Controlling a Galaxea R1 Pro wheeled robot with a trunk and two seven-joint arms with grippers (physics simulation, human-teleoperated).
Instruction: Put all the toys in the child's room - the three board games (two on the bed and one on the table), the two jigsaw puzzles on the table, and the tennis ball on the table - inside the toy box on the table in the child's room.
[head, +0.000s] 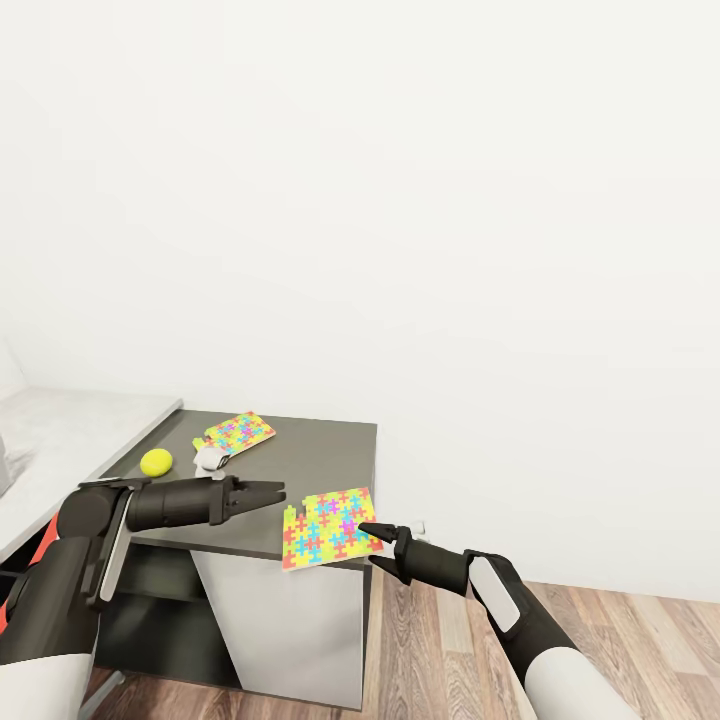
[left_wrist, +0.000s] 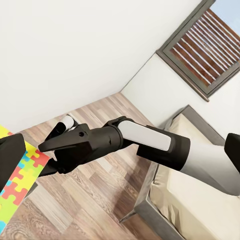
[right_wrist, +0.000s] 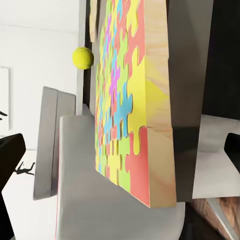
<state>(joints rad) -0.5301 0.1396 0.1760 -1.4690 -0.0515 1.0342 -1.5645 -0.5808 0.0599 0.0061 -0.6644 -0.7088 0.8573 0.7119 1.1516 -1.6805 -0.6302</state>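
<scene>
Nearest, right gripper (head: 372, 543) with fingers apart, tips at the right edge of the near jigsaw puzzle (head: 331, 526), one finger over its top face, the other below its edge; not clamped. Near jigsaw puzzle flat on the dark bench (head: 325, 455), overhanging the front right corner; thick wooden edge and coloured pieces close up in the right wrist view (right_wrist: 125, 105). Left gripper (head: 268, 493) level above the bench, pointing toward that puzzle, just short of its left edge, fingers apart, holding nothing. Farther back, tennis ball (head: 156, 462) on the bench near the left edge. Beyond, second jigsaw puzzle (head: 238, 432) flat toward the back. Bed (left_wrist: 197, 200) on wooden floor (left_wrist: 75, 200) in the left wrist view.
</scene>
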